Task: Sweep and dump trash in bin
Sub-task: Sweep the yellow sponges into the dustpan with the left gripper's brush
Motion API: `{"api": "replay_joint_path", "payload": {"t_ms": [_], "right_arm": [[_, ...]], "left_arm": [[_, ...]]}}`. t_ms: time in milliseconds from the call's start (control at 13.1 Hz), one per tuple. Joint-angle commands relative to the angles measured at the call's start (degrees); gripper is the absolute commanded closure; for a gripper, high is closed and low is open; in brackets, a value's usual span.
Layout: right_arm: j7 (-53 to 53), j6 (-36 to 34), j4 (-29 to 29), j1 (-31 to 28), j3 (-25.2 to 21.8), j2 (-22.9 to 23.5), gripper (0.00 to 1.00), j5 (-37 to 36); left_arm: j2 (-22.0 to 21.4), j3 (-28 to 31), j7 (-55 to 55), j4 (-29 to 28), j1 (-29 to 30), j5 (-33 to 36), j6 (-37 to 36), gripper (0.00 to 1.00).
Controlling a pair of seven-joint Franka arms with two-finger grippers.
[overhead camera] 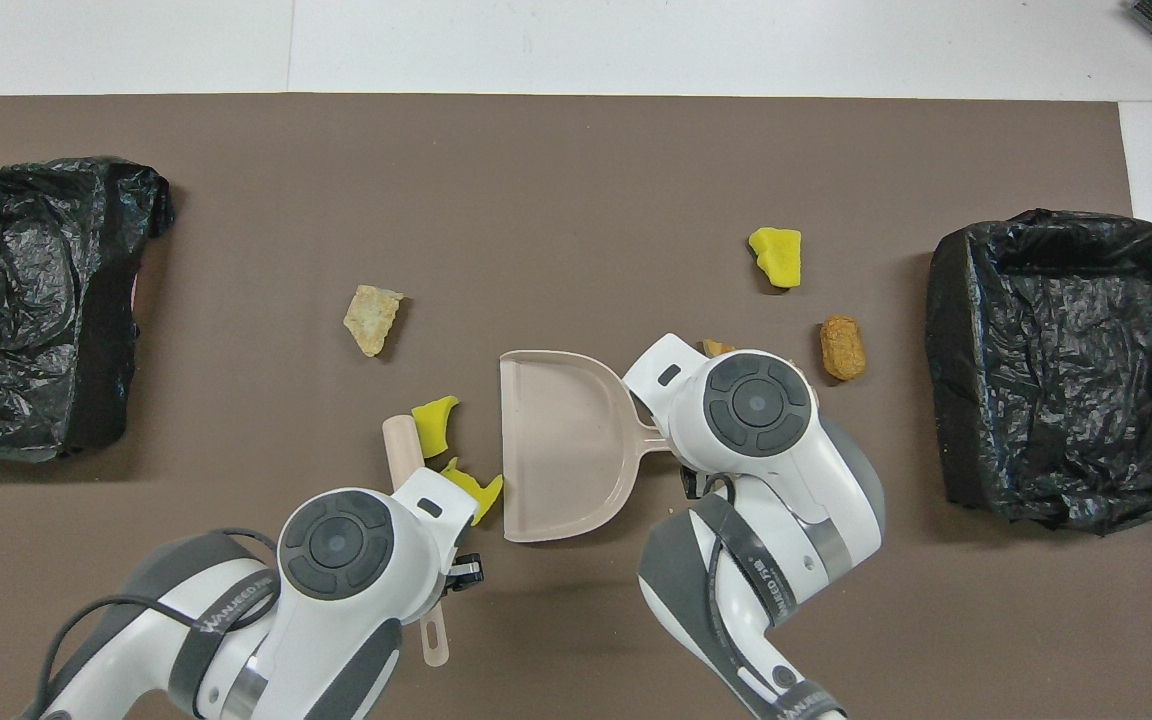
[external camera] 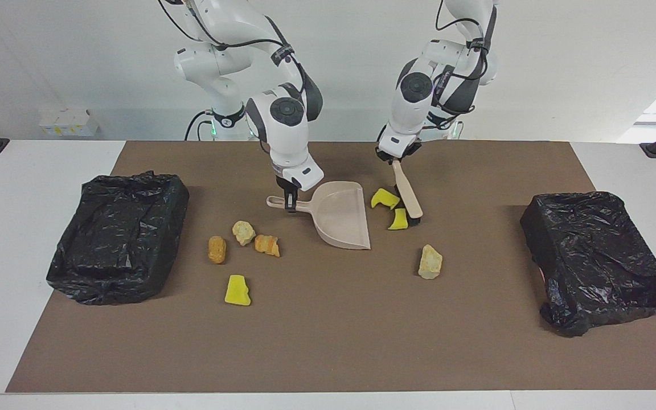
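Nearest the robots, the left gripper (external camera: 396, 160) pinches a brush (external camera: 407, 191) beside two bright yellow foam chunks (external camera: 390, 208), while the right gripper (external camera: 290, 204) clamps the beige dustpan (external camera: 339, 219) by its handle. Farther out on the brown mat (external camera: 328, 341) lie three rough tan and orange lumps (external camera: 242, 239), a beige lump (external camera: 430, 262) and another yellow chunk (external camera: 237, 290), between two black-lined bins (external camera: 117, 233).

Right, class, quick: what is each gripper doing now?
Left gripper: shut on the brush handle.
Right gripper: shut on the dustpan handle.
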Motion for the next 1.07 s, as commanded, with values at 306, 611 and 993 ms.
{"api": "replay_joint_path", "payload": {"t_ms": [306,611,993], "right_arm": [[2.6,0.5,-1.0,0.0,0.2,-0.7,1.00,0.5],[2.7,0.3,-1.0,0.0,0.2,-0.7,1.00,0.6],[2.8,0.3,-1.0,0.0,0.2,-0.7,1.00,0.6]], "left_arm": [[5.8,0.3,3.7,7.4,-4.5,-4.9,6.5,1.00],[6.1,0.6,4.6,10.6,-2.5,-5.7,4.9,1.00],[7.2,1.0,13.3,14.6,5.4,1.1,-3.1,1.00]]}}
